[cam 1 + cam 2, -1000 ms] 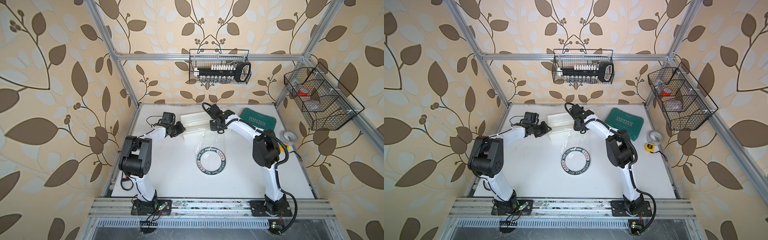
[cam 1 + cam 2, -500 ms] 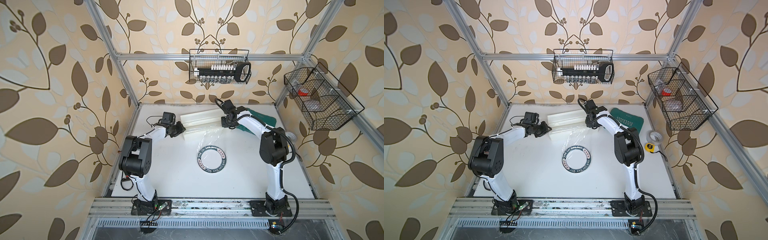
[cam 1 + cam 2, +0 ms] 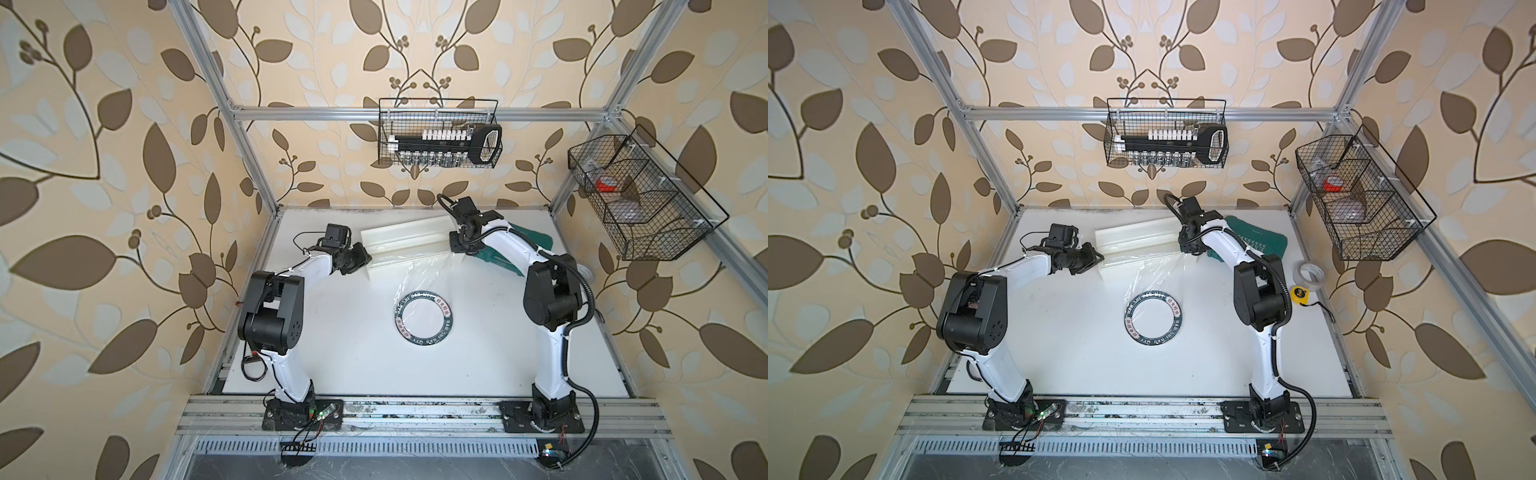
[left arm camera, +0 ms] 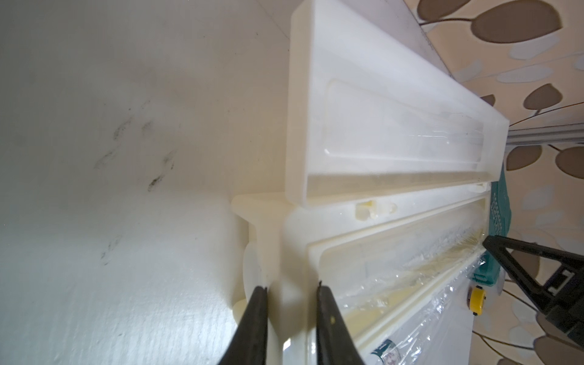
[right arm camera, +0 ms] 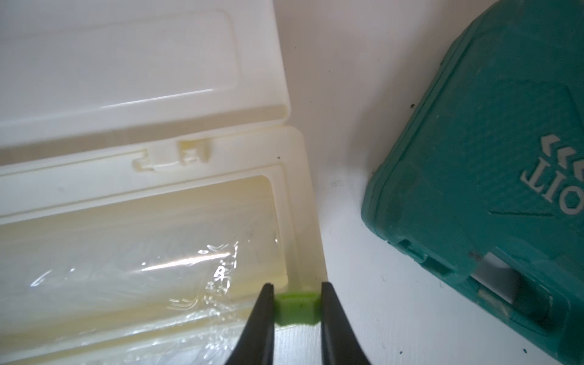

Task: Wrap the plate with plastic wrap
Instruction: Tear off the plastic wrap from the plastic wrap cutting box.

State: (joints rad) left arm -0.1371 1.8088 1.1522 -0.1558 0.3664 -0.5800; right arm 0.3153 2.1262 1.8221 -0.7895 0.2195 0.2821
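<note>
Beige leaf wallpaper [image 3: 124,174], aluminium frame [image 3: 311,111], white tabletop [image 3: 353,353], back wire basket [image 3: 388,124], side wire basket [image 3: 665,232]; soft light, probably daylight.

Plate [image 3: 449,320] rim letters — too small

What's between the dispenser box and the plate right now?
Only a sheet of plastic wrap, drawn from the dispenser box across the white table toward the plate. Both top views show it.

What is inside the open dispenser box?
Crinkled plastic wrap fills the tray of the dispenser box and runs out over its front edge. Whether a roll lies beneath cannot be seen through the film. The right hand, shut on the green tab, hides that corner.
</note>
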